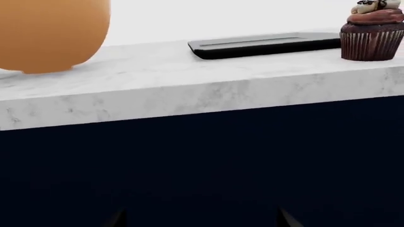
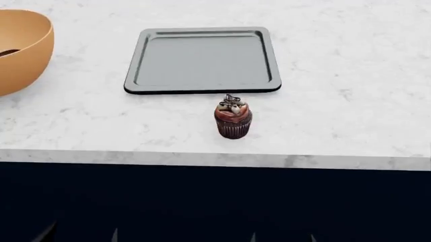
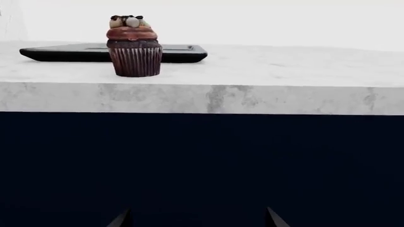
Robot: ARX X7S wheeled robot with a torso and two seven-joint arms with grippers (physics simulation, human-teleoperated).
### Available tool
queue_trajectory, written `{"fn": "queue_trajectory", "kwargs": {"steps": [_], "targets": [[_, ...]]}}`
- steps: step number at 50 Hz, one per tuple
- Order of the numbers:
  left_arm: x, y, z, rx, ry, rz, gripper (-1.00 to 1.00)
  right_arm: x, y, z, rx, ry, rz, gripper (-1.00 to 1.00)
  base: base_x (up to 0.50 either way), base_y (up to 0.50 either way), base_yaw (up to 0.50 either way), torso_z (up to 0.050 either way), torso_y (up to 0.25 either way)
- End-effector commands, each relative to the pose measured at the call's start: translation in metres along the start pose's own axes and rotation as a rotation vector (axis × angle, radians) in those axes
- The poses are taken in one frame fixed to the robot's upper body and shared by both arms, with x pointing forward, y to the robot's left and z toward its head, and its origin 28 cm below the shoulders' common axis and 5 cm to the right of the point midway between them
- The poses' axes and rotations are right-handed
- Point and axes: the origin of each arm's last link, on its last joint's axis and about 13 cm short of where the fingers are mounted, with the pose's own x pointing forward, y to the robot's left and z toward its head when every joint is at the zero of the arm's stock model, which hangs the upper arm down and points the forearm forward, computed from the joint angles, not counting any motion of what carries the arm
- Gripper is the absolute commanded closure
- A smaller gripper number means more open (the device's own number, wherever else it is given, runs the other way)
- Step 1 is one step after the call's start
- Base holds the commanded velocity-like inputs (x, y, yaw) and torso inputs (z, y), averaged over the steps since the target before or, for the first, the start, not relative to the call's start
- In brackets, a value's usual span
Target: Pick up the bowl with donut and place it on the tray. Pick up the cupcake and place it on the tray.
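Observation:
The tan-orange bowl (image 2: 20, 50) stands at the counter's far left, cut by the head view's edge; a dark sliver of the donut (image 2: 8, 52) shows inside it. The bowl's side shows in the left wrist view (image 1: 50, 33). The dark grey tray (image 2: 202, 91) lies empty at the middle back, also seen edge-on (image 1: 265, 46) (image 3: 183, 56). The cupcake (image 2: 233, 118) stands just in front of the tray (image 1: 372, 33) (image 3: 134, 47). My left gripper (image 2: 81, 236) (image 1: 202, 221) and right gripper (image 2: 283, 237) (image 3: 197, 220) are open and empty, low in front of the cabinet face, below the counter edge.
The white marble counter (image 2: 350, 75) has a thick front edge (image 2: 215, 159) above a dark navy cabinet face (image 2: 215, 201). Both grippers face this cabinet front.

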Motion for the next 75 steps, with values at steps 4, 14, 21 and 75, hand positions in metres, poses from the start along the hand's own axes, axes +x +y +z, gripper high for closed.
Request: {"fn": "queue_trajectory", "kwargs": {"steps": [4, 14, 21, 75], "targets": [[0.002, -0.004, -0.007, 0.065, 0.041, 0.017, -1.00, 0.001, 0.002, -0.007, -0.045, 0.021, -0.036, -1.00, 0.00, 0.00, 0.00, 0.000, 0.000], [0.004, -0.008, -0.014, 0.152, 0.045, 0.045, -1.00, 0.003, 0.003, -0.010, -0.067, 0.039, -0.055, -1.00, 0.00, 0.00, 0.00, 0.005, 0.000], [0.005, -0.009, -0.013, 0.144, 0.055, 0.037, -1.00, 0.003, 0.002, -0.011, -0.063, 0.040, -0.051, -1.00, 0.00, 0.00, 0.00, 0.050, 0.000], [0.003, -0.008, -0.012, 0.144, 0.006, 0.020, -1.00, 0.003, 0.002, -0.012, -0.076, 0.029, -0.044, -1.00, 0.02, 0.17, 0.00, 0.029, 0.000]]}}
